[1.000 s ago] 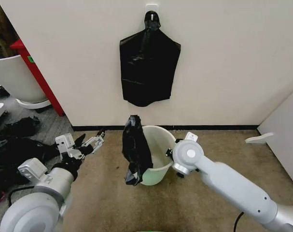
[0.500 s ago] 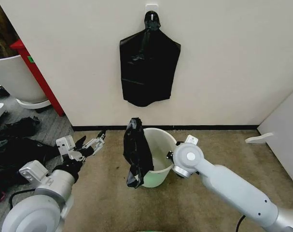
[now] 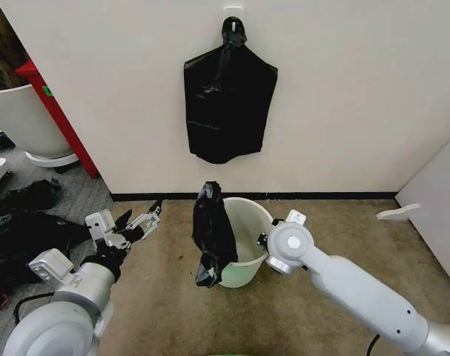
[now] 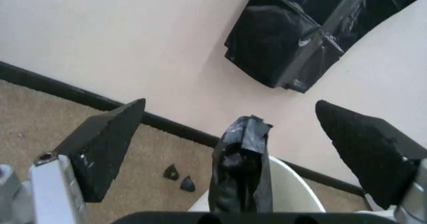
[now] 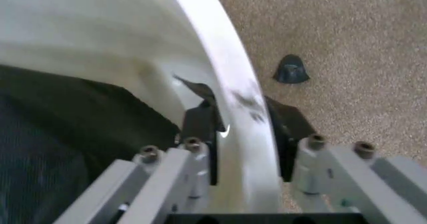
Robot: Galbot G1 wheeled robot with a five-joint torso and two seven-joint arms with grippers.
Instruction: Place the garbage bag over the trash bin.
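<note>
The trash bin [image 3: 248, 222] stands tilted on the carpet below the wall. The garbage bag [image 3: 213, 233] hangs bunched over the bin's left rim, its top sticking up above it. At the bin's right rim, my right gripper [image 3: 265, 239] is opening around the rim. The right wrist view shows its fingers [image 5: 200, 126] parted on either side of the rim [image 5: 223, 78], with the garbage bag [image 5: 60, 134] dark beyond. My left gripper [image 3: 139, 215] is open, left of the bin and apart from it. Between its open tips [image 4: 230, 105], the left wrist view shows the bag [image 4: 243, 169] and the bin [image 4: 293, 189].
A flat black bag [image 3: 228, 104] hangs from a wall hook above the bin. At the left are a large white tub [image 3: 17, 119], a red post [image 3: 58, 111] and dark bags on the floor [image 3: 24, 222]. A white board [image 3: 439, 200] leans at right. Black scraps [image 4: 179, 176] lie on the carpet.
The bin, the bag and my right arm have shifted slightly to the right and a little nearer. The left gripper has hardly moved.
</note>
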